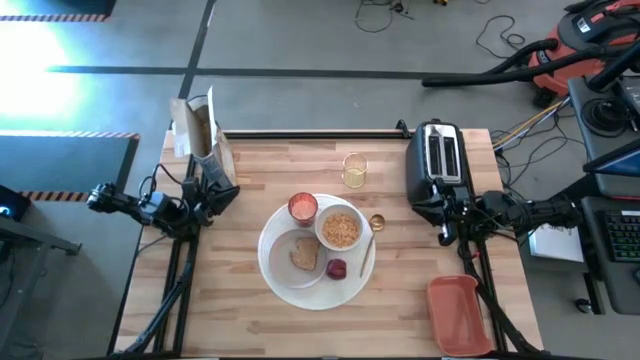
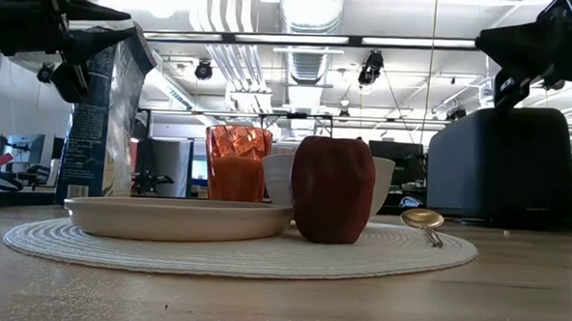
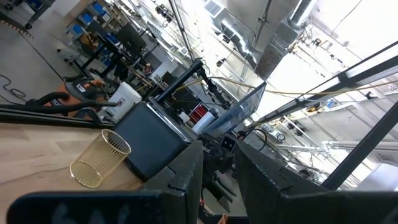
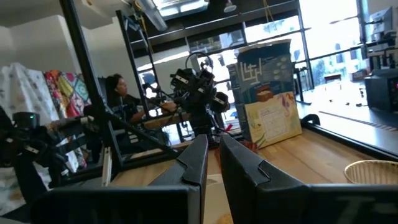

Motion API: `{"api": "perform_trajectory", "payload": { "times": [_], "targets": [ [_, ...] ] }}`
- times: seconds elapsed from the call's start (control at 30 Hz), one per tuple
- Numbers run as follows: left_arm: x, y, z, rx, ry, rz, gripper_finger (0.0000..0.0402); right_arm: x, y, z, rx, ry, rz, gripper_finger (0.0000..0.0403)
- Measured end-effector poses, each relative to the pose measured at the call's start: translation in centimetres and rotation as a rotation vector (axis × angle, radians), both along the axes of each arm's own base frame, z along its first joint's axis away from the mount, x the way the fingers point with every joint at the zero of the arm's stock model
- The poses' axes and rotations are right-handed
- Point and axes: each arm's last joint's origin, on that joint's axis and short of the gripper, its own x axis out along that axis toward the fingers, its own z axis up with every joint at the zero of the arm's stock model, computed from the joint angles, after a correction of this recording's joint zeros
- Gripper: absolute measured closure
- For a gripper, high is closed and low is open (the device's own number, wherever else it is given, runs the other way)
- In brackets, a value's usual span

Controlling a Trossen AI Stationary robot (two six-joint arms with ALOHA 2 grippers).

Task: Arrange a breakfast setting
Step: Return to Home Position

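A large round white plate, woven like a mat in the low view, lies at the table's middle. On it rest a smaller white plate with a brown toast slice, a white bowl of cereal, a pink-red cup and a small dark-red fruit. The gold spoon lies by the bowl's right side. My left gripper hangs above the table's left part, shut and empty. My right gripper hangs above the right part, also shut and empty.
A cereal box stands at the far left. A black toaster stands at the far right, and a yellow-tinted glass stands between them. A red tray lies at the near right. A person shows in the room behind.
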Motion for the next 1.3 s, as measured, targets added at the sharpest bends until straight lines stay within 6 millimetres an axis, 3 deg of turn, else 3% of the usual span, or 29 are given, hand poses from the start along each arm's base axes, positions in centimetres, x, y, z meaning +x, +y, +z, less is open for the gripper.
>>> {"api": "perform_trajectory", "payload": {
  "times": [1.3],
  "targets": [
    [0.00,0.00,0.00,0.000,0.000,0.001,0.0324,0.03,0.22,-0.04,-0.001,0.006,0.026,0.0369]
  ]
}}
